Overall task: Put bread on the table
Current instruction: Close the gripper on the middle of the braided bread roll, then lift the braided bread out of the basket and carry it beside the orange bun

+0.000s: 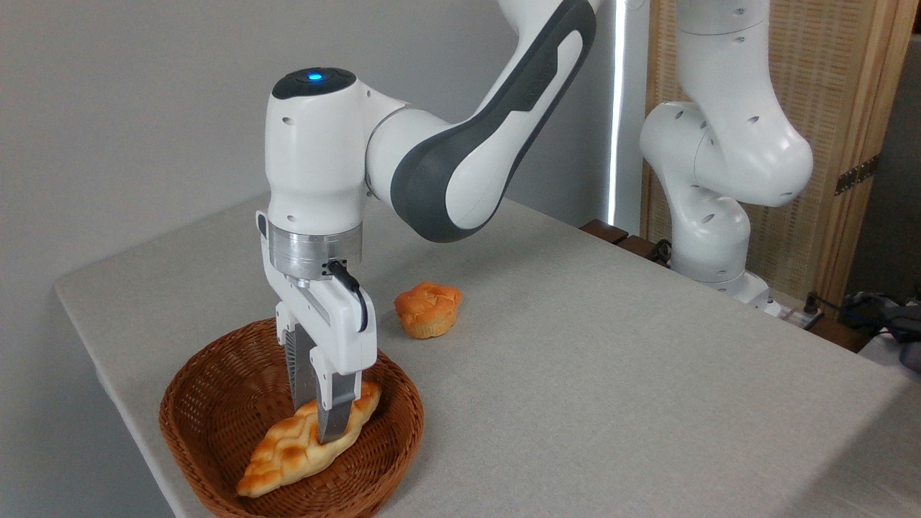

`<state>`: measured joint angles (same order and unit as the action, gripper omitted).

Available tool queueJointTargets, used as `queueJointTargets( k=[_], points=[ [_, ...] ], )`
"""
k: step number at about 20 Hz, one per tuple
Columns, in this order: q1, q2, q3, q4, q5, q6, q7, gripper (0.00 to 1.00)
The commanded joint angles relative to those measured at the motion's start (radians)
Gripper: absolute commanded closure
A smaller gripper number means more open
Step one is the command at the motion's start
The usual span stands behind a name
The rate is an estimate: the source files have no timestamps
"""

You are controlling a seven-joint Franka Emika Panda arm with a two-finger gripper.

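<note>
a: nearest the cam: brown woven wicker basket (pixel 216 439) at the table's front-left corner. the bread (pixel 306 442), a long braided golden loaf w/ toasted orange-brown patches, lies inside it, tapered low end toward us, far end tilted up near the right rim.

b: which step are we on?

a: i'd say the grasp. white two-finger gripper (pixel 318 414) comes straight down onto the loaf's upper half, fingers (pixel 334 406) either side of it. loaf's not out of the basket yet, so the task is early imo.

b: how wide is the gripper?

a: still a fairly wide gap, fingers closing in on the loaf's flanks. looks like it's pinching the bread, tho whether the grip is firm enough to carry i can't tell from this angle.

b: next move?

a: my guess: lift straight up till the loaf clears the basket rim, carry it right over bare cloth, lower, let go. grip sits toward the far end, so the near end may droop or swing; slow lift seems wise.

b: and further back?

a: small round orange muffin-like bun (pixel 427 309) sits on the light grey cloth-covered table (pixel 611 374) just behind the basket, apart from it. not the target. beyond that lots of bare cloth to the right, then the arm's white base (pixel 709 244) at the far edge.
</note>
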<state>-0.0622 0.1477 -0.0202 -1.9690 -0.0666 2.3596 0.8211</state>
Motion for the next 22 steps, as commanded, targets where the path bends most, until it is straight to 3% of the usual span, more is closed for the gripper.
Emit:
queueJointTargets(
  k=[1,6,16,19,22],
  points=[
    [-0.002,-0.017,0.003,0.002,-0.018,0.029,0.015,0.86],
    [-0.002,-0.089,0.019,0.004,-0.1,0.011,0.016,0.87],
    [-0.002,-0.213,0.033,0.001,-0.101,-0.183,0.021,0.89],
    [-0.004,-0.282,0.039,-0.005,-0.098,-0.288,0.033,0.88],
    [-0.019,-0.382,0.095,-0.062,-0.094,-0.387,0.073,0.82]
  ],
)
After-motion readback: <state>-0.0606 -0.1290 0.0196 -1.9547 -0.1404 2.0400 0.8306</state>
